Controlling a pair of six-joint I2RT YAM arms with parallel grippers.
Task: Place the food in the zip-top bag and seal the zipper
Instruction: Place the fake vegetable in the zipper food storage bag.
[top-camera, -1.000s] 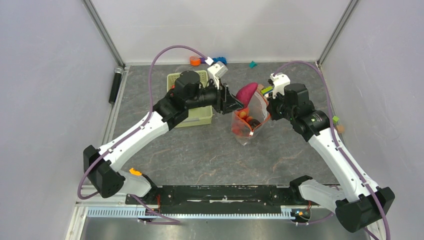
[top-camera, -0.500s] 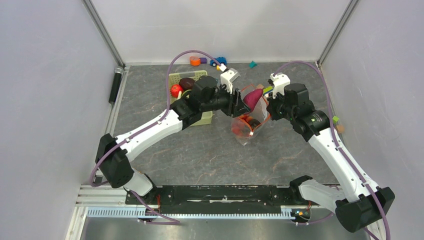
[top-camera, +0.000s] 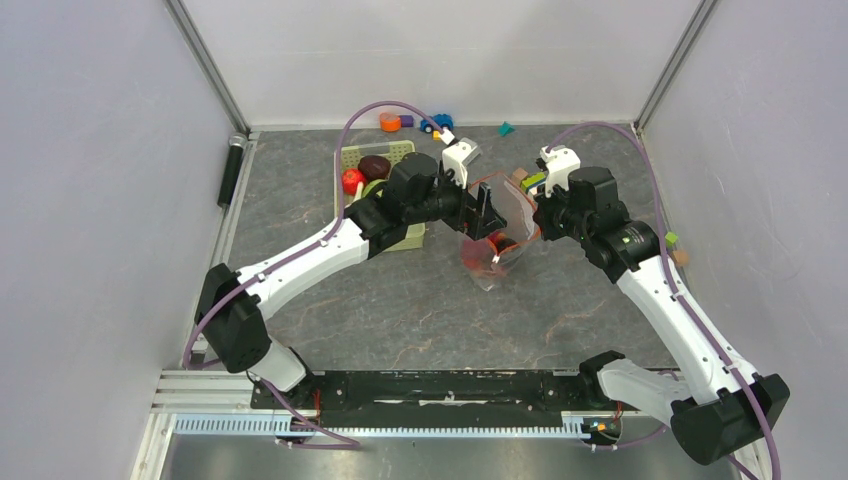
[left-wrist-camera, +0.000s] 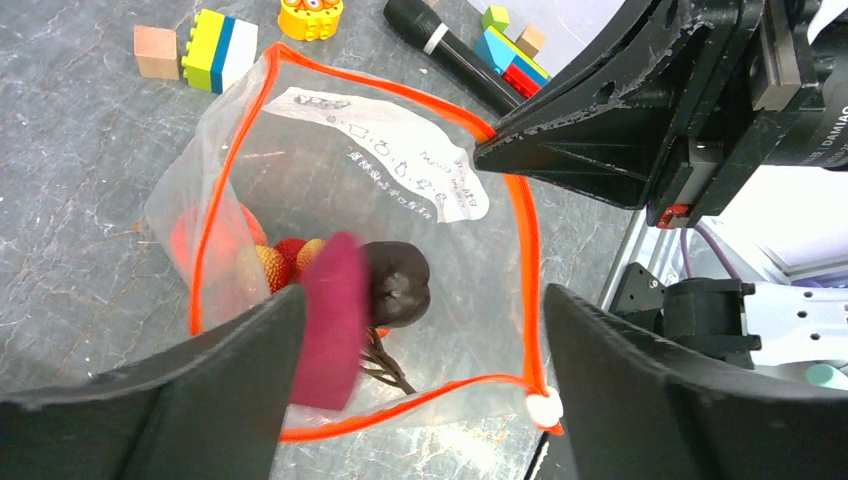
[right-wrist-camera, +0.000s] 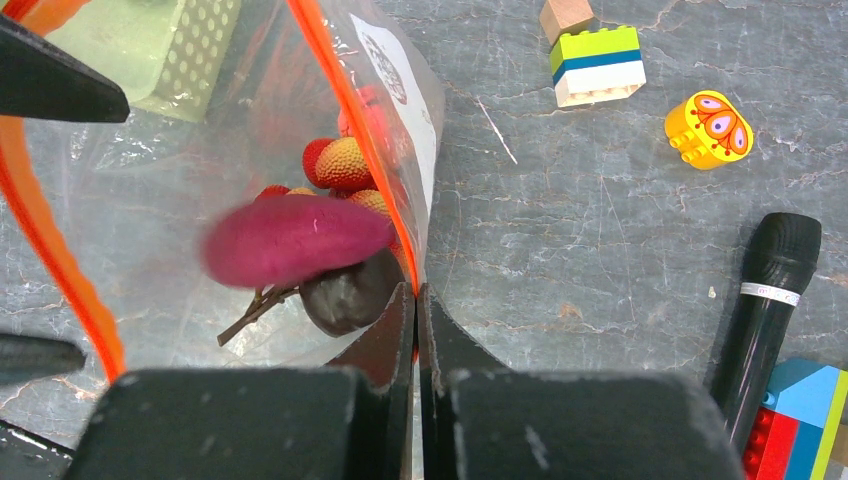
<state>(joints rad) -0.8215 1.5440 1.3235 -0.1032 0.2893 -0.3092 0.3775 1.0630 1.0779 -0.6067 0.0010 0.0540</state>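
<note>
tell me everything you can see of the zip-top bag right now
The zip-top bag is clear, soft plastic with an orange-red zipper strip round its mouth, a small white slider end and a white printed label. It stands on the grey table, mouth wide open and unsealed. The right claw pinches its rim; the open left claw hangs over the mouth. Inside are red lychees and a dark purple piece; a blurred magenta piece shows in the mouth.

Bright, even, diffuse light with soft shadows; only the magenta piece (right-wrist-camera: 295, 238) is smeared with blur.
</note>
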